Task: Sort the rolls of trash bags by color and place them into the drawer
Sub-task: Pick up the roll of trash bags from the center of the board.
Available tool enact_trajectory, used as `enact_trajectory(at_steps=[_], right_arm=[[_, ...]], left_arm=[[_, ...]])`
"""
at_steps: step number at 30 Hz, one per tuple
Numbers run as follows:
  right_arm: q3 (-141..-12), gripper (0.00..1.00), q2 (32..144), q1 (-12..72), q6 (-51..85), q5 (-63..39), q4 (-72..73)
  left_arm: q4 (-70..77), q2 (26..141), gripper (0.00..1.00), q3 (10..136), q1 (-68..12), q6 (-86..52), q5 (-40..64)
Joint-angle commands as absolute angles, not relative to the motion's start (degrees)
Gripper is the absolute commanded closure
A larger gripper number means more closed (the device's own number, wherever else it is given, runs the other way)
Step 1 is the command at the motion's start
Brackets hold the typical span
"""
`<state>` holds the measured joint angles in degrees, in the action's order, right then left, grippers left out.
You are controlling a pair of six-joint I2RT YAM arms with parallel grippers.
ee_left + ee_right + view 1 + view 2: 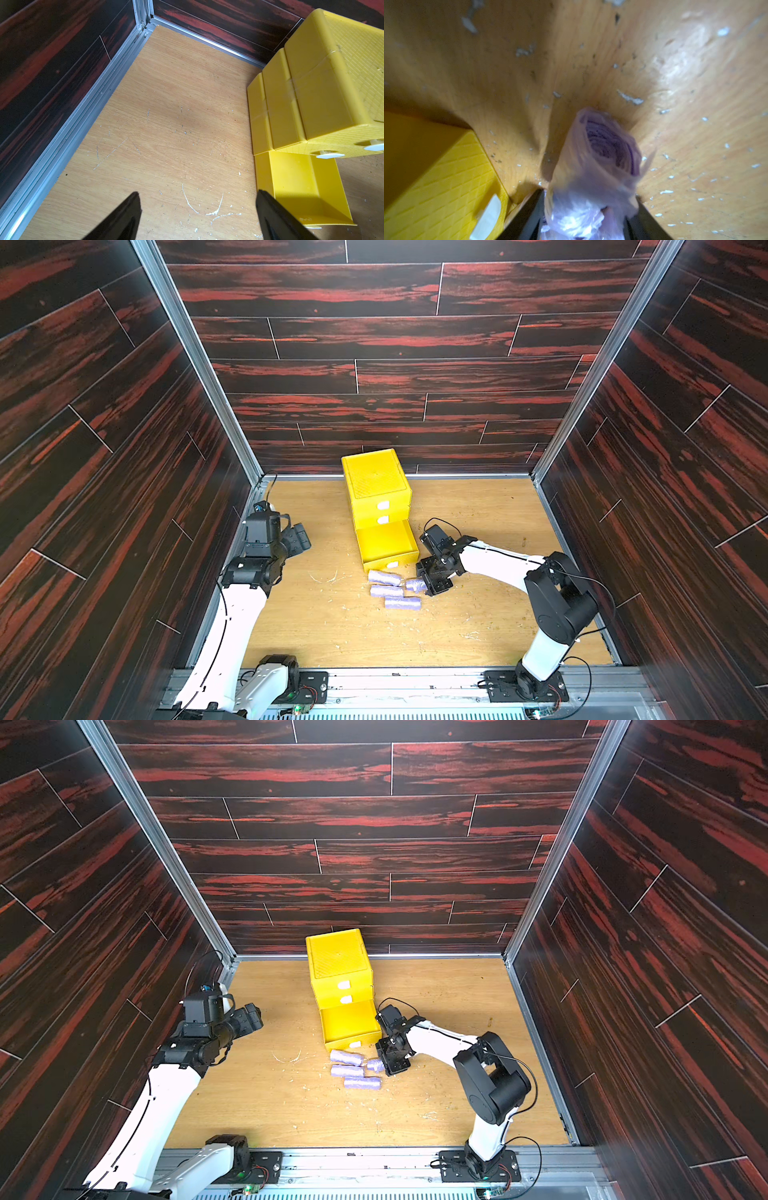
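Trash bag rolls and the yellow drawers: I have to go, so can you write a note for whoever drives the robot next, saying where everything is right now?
Left gripper: open, empty, hovering beside the yellow ribbed-plastic chest of drawers.
Right gripper: closing on one lavender crinkly plastic roll, just in front of the open bottom drawer.
Three more lavender rolls lie on the wooden table beside it.
Done: the bottom drawer is out and looks empty. The upper two drawers are shut; no pink or green rolls in sight.
Left: all four lavender rolls go into the open drawer.
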<state>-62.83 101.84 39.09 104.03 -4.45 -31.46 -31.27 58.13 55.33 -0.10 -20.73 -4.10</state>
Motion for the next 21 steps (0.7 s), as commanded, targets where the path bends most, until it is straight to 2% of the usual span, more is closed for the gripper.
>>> enact_trajectory(at_steps=[1,5,11,16,21], right_arm=[[-63.68,0.41,103.60,38.80,104.81,-4.39,-31.99],[-63.35,0.46,105.07,38.84,104.67,-5.56,-31.08],[-62.18,0.58,105.39,38.77,104.51,-5.91,-29.32],[-61.53,0.72,104.86,38.76,103.64,-5.02,-28.75],[-60.91,0.94,104.38,38.63,102.25,-4.75,-28.04]], left_arm=[[-30.94,57.04,0.09,54.92,0.00,-19.93,-4.66],[-31.00,57.22,0.10,54.93,0.00,-19.94,-4.58],[-31.03,57.30,0.10,54.93,0.09,-19.86,-4.66],[-31.03,57.04,0.10,54.80,0.09,-19.78,-4.92],[-31.05,56.87,0.10,54.82,0.09,-19.77,-5.14]])
